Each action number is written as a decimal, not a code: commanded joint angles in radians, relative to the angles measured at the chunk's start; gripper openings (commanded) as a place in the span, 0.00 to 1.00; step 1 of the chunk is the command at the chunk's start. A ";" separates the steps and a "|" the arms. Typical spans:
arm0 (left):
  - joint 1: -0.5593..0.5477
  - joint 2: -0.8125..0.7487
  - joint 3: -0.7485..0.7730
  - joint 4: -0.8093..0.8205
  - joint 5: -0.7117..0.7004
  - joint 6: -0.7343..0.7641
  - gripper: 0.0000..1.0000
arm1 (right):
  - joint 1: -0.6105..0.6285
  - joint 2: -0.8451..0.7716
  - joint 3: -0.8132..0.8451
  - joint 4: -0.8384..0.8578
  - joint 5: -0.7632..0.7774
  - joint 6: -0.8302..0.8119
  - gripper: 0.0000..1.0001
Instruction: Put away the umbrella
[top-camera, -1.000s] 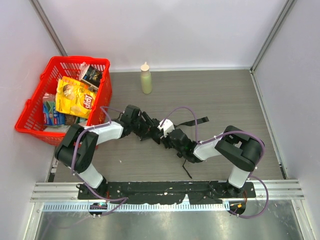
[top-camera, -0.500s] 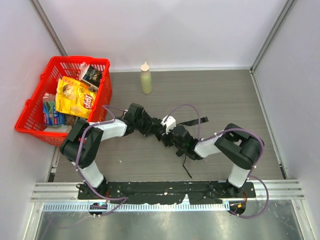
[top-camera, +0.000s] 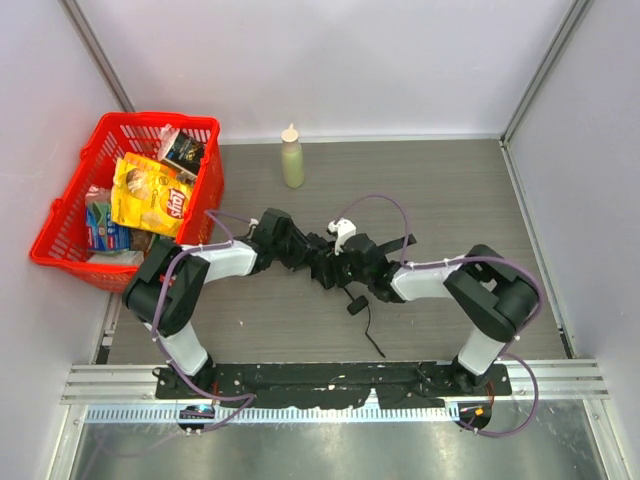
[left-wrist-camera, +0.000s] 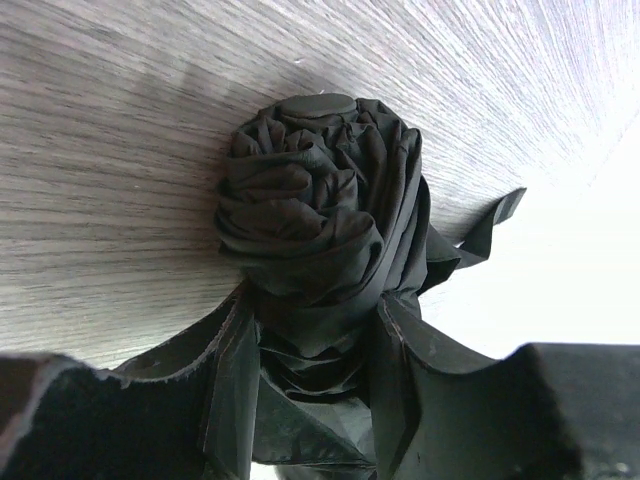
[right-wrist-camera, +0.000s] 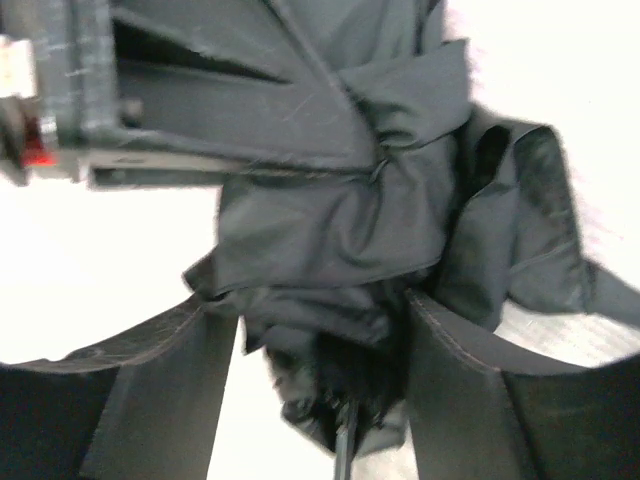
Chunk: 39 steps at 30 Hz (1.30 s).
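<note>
1. Task item. The umbrella (top-camera: 326, 262) lies on the bench (top-camera: 450, 190) at its centre, between the 2 arms. Its black canopy is collapsed into a bunched bundle. In the top external view I see the small handle (top-camera: 355, 306) resting on the bench just nearer the arm bases, with the wrist strap (top-camera: 372, 337) trailing from it toward the near edge. A flat fabric tab (top-camera: 395, 242) runs out from the bundle toward the right side.

2. Left arm. The left fingers (top-camera: 303, 256) meet the bundle from the left. In the left wrist view, 2 finger pads (left-wrist-camera: 232, 370) sit narrow against the pleated fabric of the umbrella (left-wrist-camera: 320, 200), 1 on each side, pressing into it. The round end cap (left-wrist-camera: 318, 104) points away from the camera, close to the bench surface.

3. Right arm. The right fingers (top-camera: 350, 264) meet the bundle from the right. In the right wrist view, 2 finger pads (right-wrist-camera: 455, 375) bracket the gathered canopy of the umbrella (right-wrist-camera: 330, 220), with fabric between them and a gap showing beside the left one. A thin black shaft (right-wrist-camera: 345, 450) shows below the fabric. This view is blurred.

4. Surroundings. A red basket (top-camera: 160, 117) holding snack packets (top-camera: 150, 193) stands at the far left, well apart from the umbrella. A pale squeeze bottle (top-camera: 292, 158) stands upright near the back wall.
</note>
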 joint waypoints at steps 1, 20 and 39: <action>-0.010 0.104 -0.072 -0.228 -0.213 0.036 0.00 | 0.056 -0.167 0.083 -0.517 -0.142 0.101 0.72; -0.026 0.084 -0.078 -0.243 -0.182 -0.003 0.00 | 0.085 -0.117 0.250 -0.357 0.176 -0.242 0.74; -0.033 0.033 -0.104 -0.216 -0.166 -0.025 0.00 | 0.087 0.131 0.024 -0.017 0.308 -0.135 0.35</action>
